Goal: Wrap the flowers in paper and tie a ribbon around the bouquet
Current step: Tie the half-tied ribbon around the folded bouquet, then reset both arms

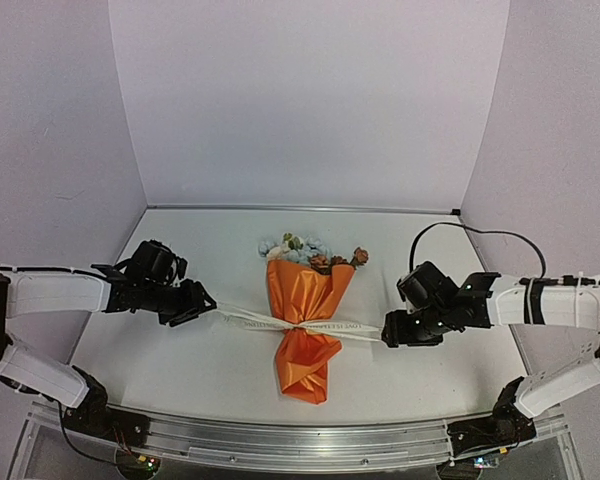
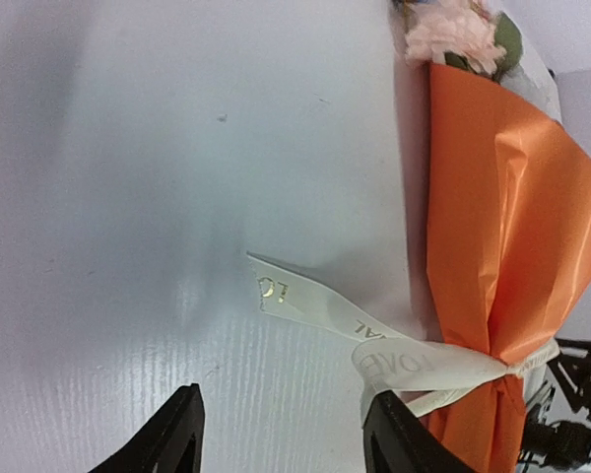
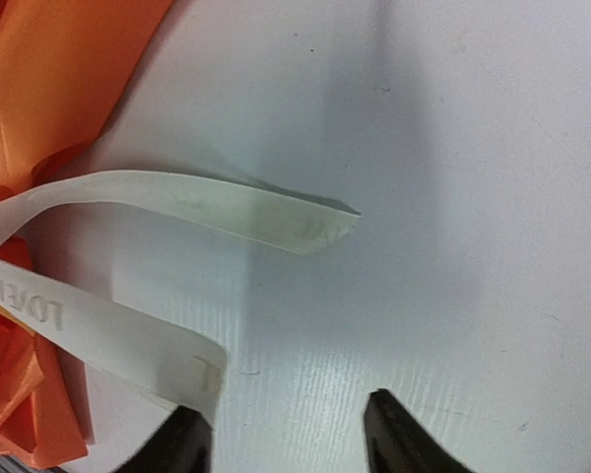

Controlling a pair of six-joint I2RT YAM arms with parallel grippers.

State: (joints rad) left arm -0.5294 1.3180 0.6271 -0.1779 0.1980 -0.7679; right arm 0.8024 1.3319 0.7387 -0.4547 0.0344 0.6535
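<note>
Your left gripper [image 2: 287,396] is released, its two black fingers apart at the bottom of the left wrist view with only bare white table [image 2: 128,197] between them. One loose end of the ribbon [image 2: 305,305] lies just above, nearer the right-hand finger. Your right gripper [image 3: 284,406] is released as well, jaws spread. A lettered ribbon tail curls down against its left-hand finger at lower left, though you cannot tell whether it touches. In the top view the bouquet [image 1: 302,362] lies at centre frame with the flowers [image 1: 298,247] toward the upper edge. The ribbon is tied round the narrow waist of the orange paper [image 1: 310,285], its ends reaching left and right toward each gripper.
</note>
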